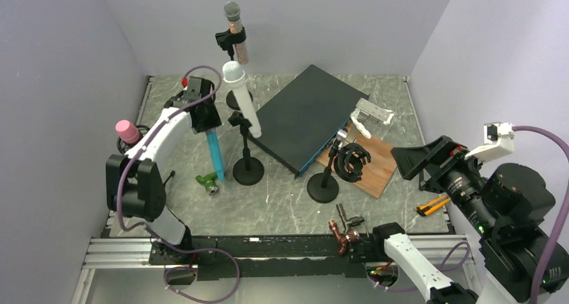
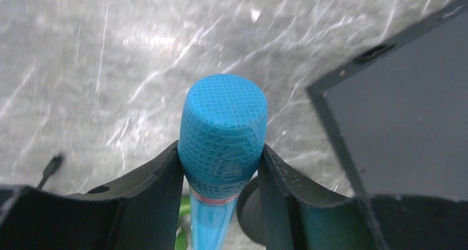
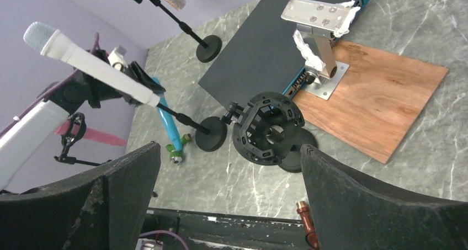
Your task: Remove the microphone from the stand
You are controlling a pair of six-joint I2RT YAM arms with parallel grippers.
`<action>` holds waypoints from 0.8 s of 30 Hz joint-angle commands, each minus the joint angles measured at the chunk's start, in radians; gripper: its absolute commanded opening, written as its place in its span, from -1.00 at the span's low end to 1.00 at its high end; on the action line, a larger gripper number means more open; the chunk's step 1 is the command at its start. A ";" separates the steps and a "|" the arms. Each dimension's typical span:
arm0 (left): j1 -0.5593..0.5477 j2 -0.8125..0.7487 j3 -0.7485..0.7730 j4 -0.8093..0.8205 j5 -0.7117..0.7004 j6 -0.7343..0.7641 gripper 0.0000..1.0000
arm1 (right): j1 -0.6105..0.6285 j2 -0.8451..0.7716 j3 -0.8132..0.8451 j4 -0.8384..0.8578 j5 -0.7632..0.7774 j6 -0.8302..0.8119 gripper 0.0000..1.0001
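My left gripper (image 1: 204, 119) is shut on the mesh head of a blue microphone (image 1: 215, 153). The microphone hangs at a slant, with its lower end by a small green piece (image 1: 209, 182) on the table. In the left wrist view the blue head (image 2: 223, 128) sits squeezed between both fingers (image 2: 160, 195). A white microphone (image 1: 241, 106) sits tilted in the clip of a black stand (image 1: 248, 171) just right of the blue one. My right gripper (image 1: 415, 162) is open and empty, raised at the right. Through it I see the blue microphone (image 3: 168, 123) and the white one (image 3: 91, 65).
A grey-headed microphone (image 1: 235, 32) sits on a back stand. A pink microphone (image 1: 126, 131) is at far left. An empty black shock mount (image 1: 352, 162) stands on a stand at centre right. A tilted black box (image 1: 308, 116), a wooden board (image 1: 376, 163) and copper fittings (image 1: 345, 237) are nearby.
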 commanded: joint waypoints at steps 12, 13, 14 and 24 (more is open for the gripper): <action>0.163 0.538 0.559 -0.054 0.425 0.285 -1.00 | 0.005 0.099 -0.154 0.152 0.029 -0.074 1.00; 0.165 0.545 0.556 -0.028 0.437 0.280 -0.98 | 0.005 0.106 -0.156 0.156 0.036 -0.077 1.00; 0.167 0.548 0.550 -0.002 0.446 0.273 -0.93 | 0.005 0.112 -0.156 0.159 0.047 -0.082 1.00; 0.175 0.602 0.546 0.014 0.452 0.267 -0.05 | 0.005 0.160 -0.194 0.200 0.051 -0.140 1.00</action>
